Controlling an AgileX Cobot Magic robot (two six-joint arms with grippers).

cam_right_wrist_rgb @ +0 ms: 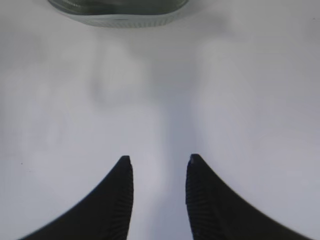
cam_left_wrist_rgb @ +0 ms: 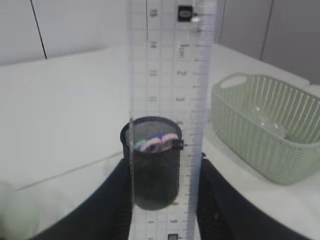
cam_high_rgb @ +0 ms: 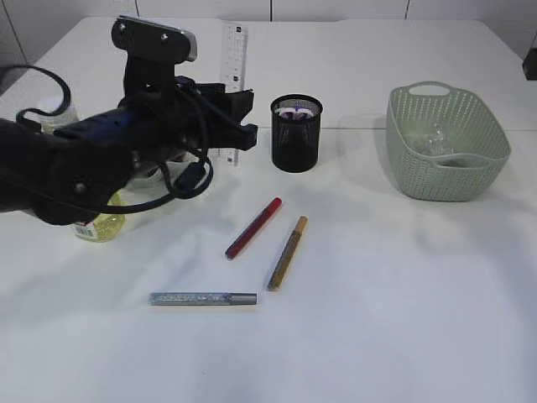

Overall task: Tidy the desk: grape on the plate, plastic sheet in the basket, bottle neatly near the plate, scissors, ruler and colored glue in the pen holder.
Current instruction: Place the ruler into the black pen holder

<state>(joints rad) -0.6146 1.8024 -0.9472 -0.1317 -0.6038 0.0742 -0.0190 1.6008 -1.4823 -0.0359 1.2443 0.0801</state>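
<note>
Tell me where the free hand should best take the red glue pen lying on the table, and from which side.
Probably at mid-length, from straight above. The red glue pen lies flat and slanted on the table, with bare surface on both long sides and the gold glue pen apart to its right, so the fingers should close across its thin body, turned to match the slant.

The right hand (cam_right_wrist_rgb: 159,165) hangs over the bare white table (cam_right_wrist_rgb: 240,100), its two dark fingers (cam_right_wrist_rgb: 120,200) parted with nothing between them. The pale green basket (cam_right_wrist_rgb: 117,12) rim shows at the view's top edge.

exterior slants down, wrists share basket (cam_high_rgb: 447,143)
</note>
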